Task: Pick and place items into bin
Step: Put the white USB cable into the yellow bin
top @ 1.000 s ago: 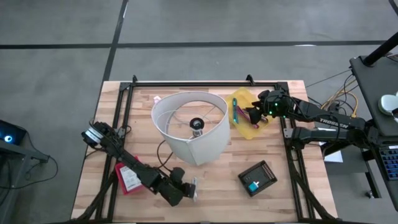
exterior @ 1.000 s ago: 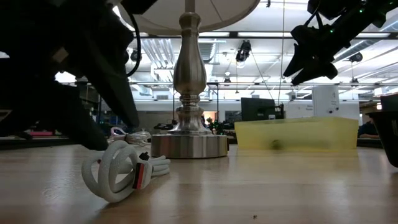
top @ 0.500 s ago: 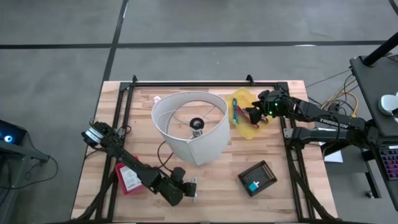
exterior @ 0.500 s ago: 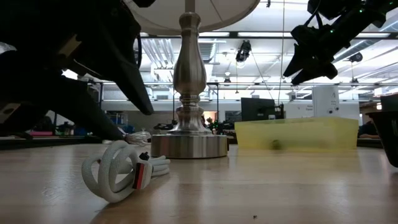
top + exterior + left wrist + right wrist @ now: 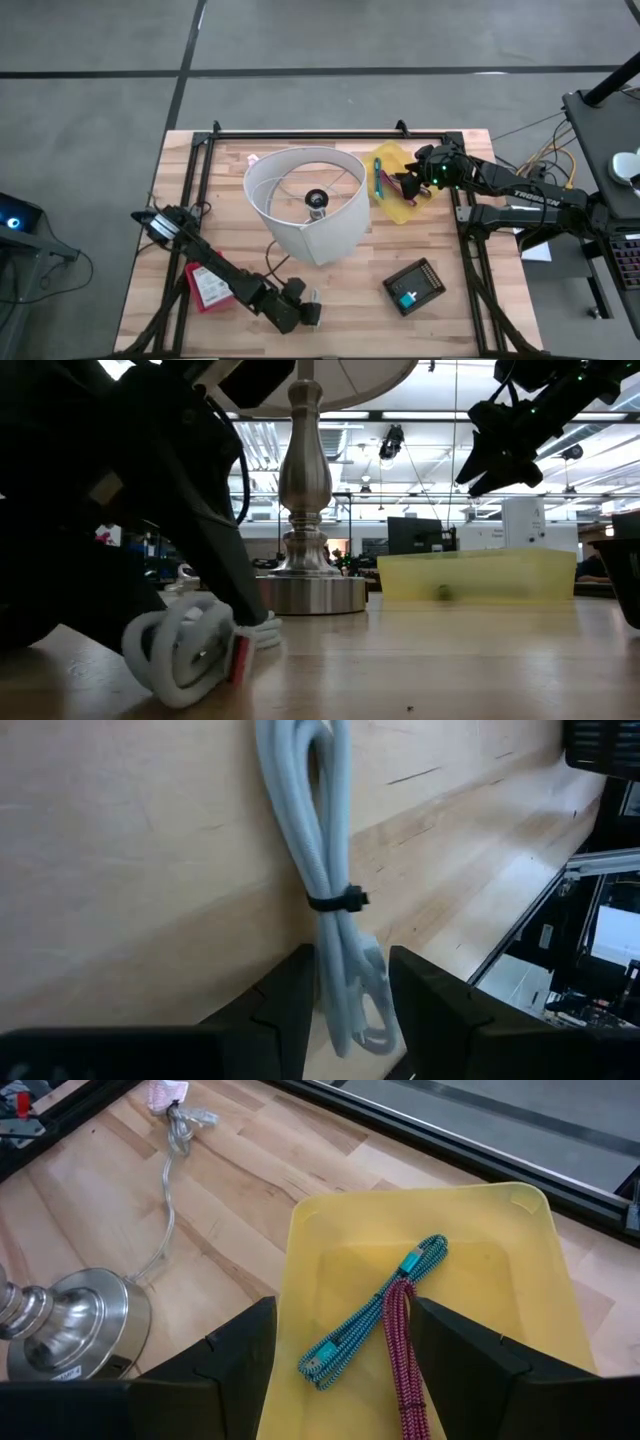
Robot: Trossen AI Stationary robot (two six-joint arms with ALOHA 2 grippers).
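Observation:
A white cable bundle point(image 5: 325, 870), tied with a black zip tie, lies near the table's near edge point(image 5: 313, 298) and shows as a coil in the low view point(image 5: 185, 655). My left gripper point(image 5: 350, 1010) is low over it point(image 5: 306, 316), part open around its looped end. The yellow bin point(image 5: 400, 210) point(image 5: 480, 575) sits right of the lamp and holds a teal braided cord point(image 5: 375, 1315) and a red braided cord point(image 5: 405, 1355). My right gripper point(image 5: 355, 1370) hangs open above the bin point(image 5: 408, 185) point(image 5: 480, 470), touching nothing. My left gripper has the bundle's looped end point(image 5: 355, 995) between its two fingers, one on each side. The fingers come in low and lie along the bundle, which runs away from them past the zip tie point(image 5: 340, 901). The bundle rests on the wooden table.
A lamp with a white shade point(image 5: 310, 205) and metal base point(image 5: 300, 595) stands mid-table. A black basket with a small blue object in it lies to the near right. A red-and-white packet point(image 5: 207, 287) lies under my left arm. A clear cord point(image 5: 175, 1140) lies at the far side.
My left gripper has moved down and a little toward the near edge, onto the white cable bundle. The bundle has shifted toward the near edge and tipped. My right arm has kept still above the bin.

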